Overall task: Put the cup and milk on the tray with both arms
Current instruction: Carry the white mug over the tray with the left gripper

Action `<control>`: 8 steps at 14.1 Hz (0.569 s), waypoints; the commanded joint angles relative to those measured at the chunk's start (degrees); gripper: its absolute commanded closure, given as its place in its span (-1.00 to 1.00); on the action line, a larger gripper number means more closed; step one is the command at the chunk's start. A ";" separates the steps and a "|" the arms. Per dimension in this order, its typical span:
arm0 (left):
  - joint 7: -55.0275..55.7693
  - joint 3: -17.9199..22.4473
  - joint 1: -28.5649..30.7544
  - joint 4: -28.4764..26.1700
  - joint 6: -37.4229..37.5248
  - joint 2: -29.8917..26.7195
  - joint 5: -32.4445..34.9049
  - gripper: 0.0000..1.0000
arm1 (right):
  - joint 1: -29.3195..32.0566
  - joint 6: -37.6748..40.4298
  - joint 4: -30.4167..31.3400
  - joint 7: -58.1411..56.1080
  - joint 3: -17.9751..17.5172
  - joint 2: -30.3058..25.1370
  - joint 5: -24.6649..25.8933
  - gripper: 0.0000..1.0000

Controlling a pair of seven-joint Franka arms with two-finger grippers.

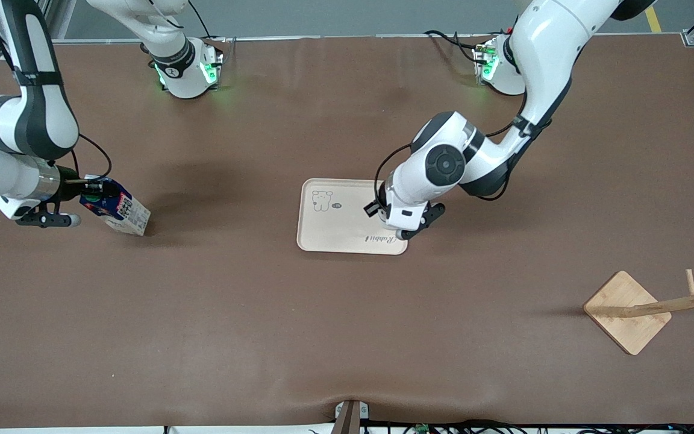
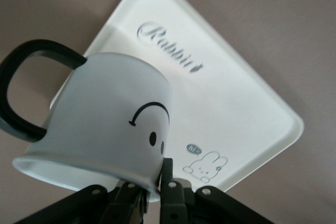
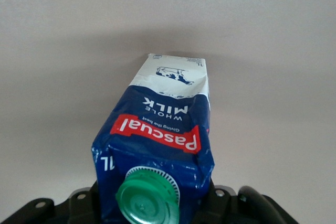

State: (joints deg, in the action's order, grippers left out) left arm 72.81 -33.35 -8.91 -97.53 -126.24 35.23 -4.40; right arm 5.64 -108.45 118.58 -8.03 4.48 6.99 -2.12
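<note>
Blue milk [image 3: 157,140] in right jaws, cup [image 2: 105,129] in left jaws over tray [image 1: 329,232] edge.

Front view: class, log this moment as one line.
left hand: shut on cup, over tray | right hand: shut on milk

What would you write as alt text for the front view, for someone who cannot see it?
Two white robot arms work over a brown table: the left end effector is over a cream tray mid-table, while the right end effector grips a tilted blue milk carton at the right arm's end of the table. A wooden stand sits at the left arm's end, nearer the camera.
</note>
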 commanded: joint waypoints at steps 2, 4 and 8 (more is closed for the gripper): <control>0.67 -0.14 -1.03 3.75 7.05 3.08 -2.11 1.00 | 0.68 4.91 -2.47 0.91 -0.61 -0.49 -1.22 1.00; 0.49 -0.05 -1.11 3.75 7.50 4.22 -1.93 1.00 | 0.51 5.88 -3.35 1.00 -0.78 -0.49 -1.22 1.00; -0.12 -0.05 -1.20 4.01 8.20 5.28 -1.85 1.00 | -2.99 15.08 -12.46 6.67 -0.96 -0.14 -3.06 0.98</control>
State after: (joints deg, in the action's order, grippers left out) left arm 72.81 -33.35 -9.65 -95.68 -120.11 39.25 -5.57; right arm 4.86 -98.82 111.58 -6.41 3.97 6.97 -3.60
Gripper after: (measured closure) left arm 0.890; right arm 0.335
